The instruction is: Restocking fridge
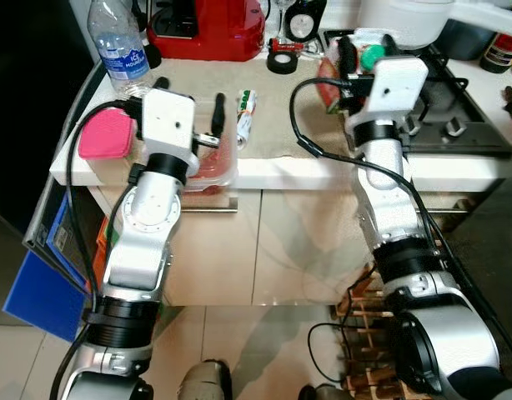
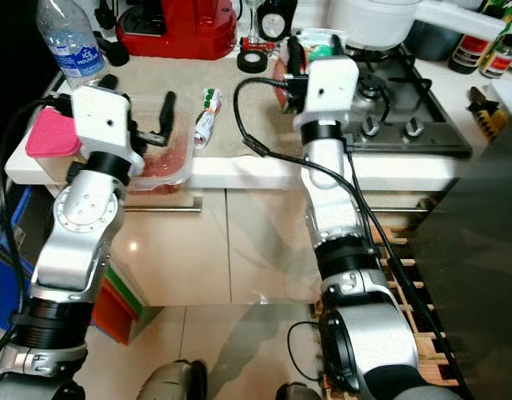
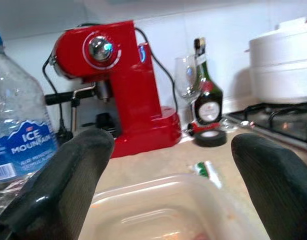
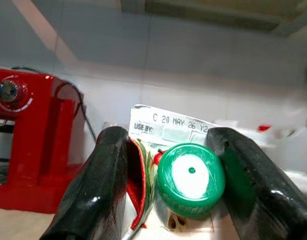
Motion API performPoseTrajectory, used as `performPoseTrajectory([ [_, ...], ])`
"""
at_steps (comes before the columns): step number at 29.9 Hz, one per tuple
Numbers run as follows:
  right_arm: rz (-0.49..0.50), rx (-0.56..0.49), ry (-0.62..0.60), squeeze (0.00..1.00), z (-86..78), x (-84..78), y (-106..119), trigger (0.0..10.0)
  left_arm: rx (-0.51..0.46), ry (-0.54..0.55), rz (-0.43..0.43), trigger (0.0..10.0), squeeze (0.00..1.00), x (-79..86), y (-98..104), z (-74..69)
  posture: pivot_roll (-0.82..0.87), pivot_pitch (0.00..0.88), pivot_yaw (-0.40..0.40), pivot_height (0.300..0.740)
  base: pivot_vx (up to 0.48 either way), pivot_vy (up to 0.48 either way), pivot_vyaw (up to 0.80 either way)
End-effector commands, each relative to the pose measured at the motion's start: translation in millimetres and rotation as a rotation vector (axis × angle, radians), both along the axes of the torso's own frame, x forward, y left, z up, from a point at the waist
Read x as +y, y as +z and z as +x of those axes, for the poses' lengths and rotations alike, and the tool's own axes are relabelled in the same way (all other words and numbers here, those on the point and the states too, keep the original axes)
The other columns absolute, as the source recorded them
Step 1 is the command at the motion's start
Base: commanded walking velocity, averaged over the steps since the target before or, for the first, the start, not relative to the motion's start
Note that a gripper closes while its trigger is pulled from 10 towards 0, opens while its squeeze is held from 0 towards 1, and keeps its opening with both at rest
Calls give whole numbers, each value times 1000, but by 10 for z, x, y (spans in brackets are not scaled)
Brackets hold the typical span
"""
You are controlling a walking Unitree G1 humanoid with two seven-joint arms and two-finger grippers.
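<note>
A clear plastic container (image 1: 216,163) with red food inside sits at the front edge of the counter (image 1: 273,171). My left gripper (image 3: 168,165) is open just above it, with one black finger (image 1: 217,115) on each side of its rim (image 3: 163,187). Farther right, by the hob, a red and white carton (image 1: 329,83) with a green screw cap (image 4: 191,178) is held up off the counter. My right gripper (image 4: 186,172) is shut on the carton's top, and its fingers (image 4: 106,185) press the gable and cap from both sides.
A water bottle (image 1: 118,42) and a red coffee machine (image 1: 208,29) stand behind the container. A tub with a pink lid (image 1: 104,133), a tube (image 1: 245,112) and a black tape roll (image 1: 283,62) lie nearby. The gas hob (image 1: 456,117) carries a white pot (image 1: 406,17). A wooden rack (image 1: 364,333) is on the floor.
</note>
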State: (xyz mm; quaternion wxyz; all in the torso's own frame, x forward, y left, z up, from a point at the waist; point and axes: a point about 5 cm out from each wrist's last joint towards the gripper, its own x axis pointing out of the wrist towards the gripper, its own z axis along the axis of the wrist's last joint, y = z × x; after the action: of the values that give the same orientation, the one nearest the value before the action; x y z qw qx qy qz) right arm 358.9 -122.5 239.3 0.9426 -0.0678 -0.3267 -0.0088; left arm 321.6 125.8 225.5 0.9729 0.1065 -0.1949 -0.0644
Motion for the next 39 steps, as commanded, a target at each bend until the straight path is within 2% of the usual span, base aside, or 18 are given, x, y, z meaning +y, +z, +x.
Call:
performPoseTrajectory([
  [1,-22,-40,-36,0,-88,-50,33,0,-9,-19,-8,10000,0,-35,-9,1,62,0,-19,740,0,0,0],
  [2,-34,-53,-62,0,-166,-87,13,0,-33,-29,-3,10000,0,-59,18,-13,56,0,-18,740,0,0,0],
  [5,-42,-61,-79,0,-215,-112,0,0,-49,-36,2,10000,0,-78,35,-20,54,0,-18,740,0,0,0],
  [9,-47,-41,-131,0,-317,-166,-109,0,12,-39,-18,10000,0,-108,-51,20,39,0,-11,740,0,0,0],
  [11,-43,-26,-143,0,-330,-173,-154,0,33,-34,-31,10000,0,-101,-86,38,37,0,-7,740,0,0,0],
  [12,-14,36,-158,0,-323,-187,-287,0,68,-26,-38,10000,0,-82,-148,85,33,0,-5,740,0,0,0],
  [13,-11,53,-163,0,-327,-188,-319,0,74,-24,-39,10000,0,-76,-163,101,30,0,-7,740,0,0,0],
  [16,-18,61,-166,0,-343,-183,-322,0,78,-22,-29,10000,0,-75,-179,123,23,0,-10,740,0,0,0],
  [30,-55,105,-150,0,-345,-156,-393,0,63,-11,-40,10000,0,-85,-162,181,13,0,-17,740,-355,0,0],
  [39,-54,119,-130,0,-324,-80,-426,0,51,-13,-30,10000,0,-75,-144,195,22,0,-10,740,-348,0,0],
])
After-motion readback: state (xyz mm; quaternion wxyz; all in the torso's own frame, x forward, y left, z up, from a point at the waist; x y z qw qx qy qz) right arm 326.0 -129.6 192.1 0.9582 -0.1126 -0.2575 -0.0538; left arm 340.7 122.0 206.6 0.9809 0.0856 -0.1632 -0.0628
